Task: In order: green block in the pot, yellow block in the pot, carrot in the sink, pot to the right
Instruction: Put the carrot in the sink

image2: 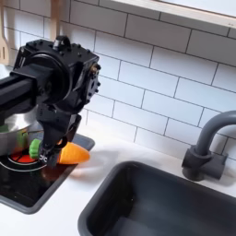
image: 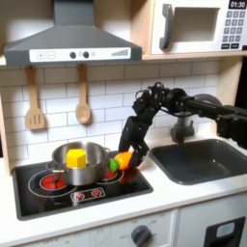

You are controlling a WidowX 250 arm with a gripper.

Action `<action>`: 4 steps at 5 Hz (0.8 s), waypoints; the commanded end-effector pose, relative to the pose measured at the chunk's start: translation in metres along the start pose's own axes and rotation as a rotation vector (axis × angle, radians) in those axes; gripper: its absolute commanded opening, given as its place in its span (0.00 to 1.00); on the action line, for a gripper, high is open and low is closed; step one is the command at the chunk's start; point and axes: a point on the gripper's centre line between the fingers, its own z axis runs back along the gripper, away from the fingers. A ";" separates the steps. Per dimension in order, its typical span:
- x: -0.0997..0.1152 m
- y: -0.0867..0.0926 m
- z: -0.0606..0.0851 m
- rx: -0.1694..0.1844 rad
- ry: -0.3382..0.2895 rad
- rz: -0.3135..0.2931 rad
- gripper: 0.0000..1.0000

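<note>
Left of centre in the second exterior view, the gripper (image2: 44, 147) is open around the carrot (image2: 72, 154), pointing toward the sink (image2: 147, 198) at lower right.

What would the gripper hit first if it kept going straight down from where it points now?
The gripper points down, open around the carrot. Straight below lies the stovetop's edge beside the pot, so the open fingers would probably touch there first; depth is unclear.

A black stovetop (image: 39, 198) with red burner rings lies on the white surface (image: 106, 224). Above the stovetop, on the white tiled wall (image2: 157, 64), hang two wooden utensils (image: 36, 101), under a grey range hood (image: 72, 41). A microwave (image: 201, 25) sits up beside the hood.
</note>
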 end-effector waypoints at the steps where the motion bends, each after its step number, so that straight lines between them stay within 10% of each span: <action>1: 0.010 0.001 -0.001 0.003 0.005 0.027 1.00; 4: 0.008 0.003 -0.008 0.008 0.006 0.034 1.00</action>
